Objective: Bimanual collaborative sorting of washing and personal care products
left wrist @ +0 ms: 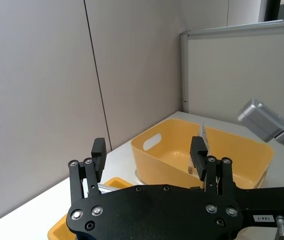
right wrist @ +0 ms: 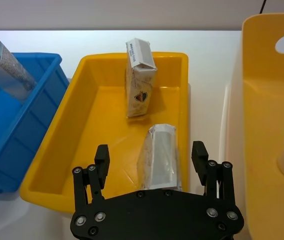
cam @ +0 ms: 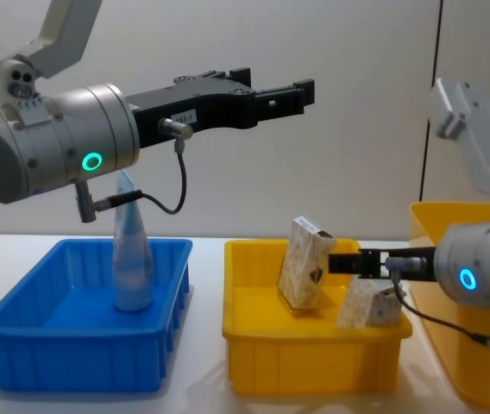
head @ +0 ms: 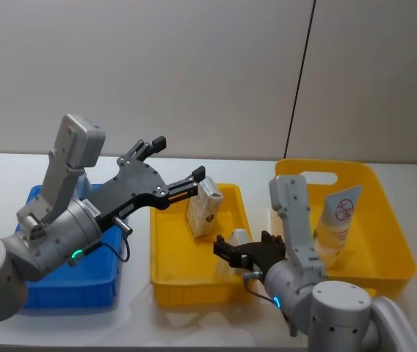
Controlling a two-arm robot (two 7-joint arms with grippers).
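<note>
While both arms hang over the bins:
left gripper: raised, fingers apart, holding nothing
right gripper: fingers spread, nothing held, low over middle bin
cartons: one lying just under right gripper, one upright beyond it
tube: upright in blue bin, below left arm

**Two cartons in the shallow yellow bin**

The shallow yellow bin holds two speckled beige cartons: one upright near its far wall, one lying near its front. The right gripper hovers spread above the lying carton. A blue bin with a tube and a deeper yellow bin flank it.
</note>
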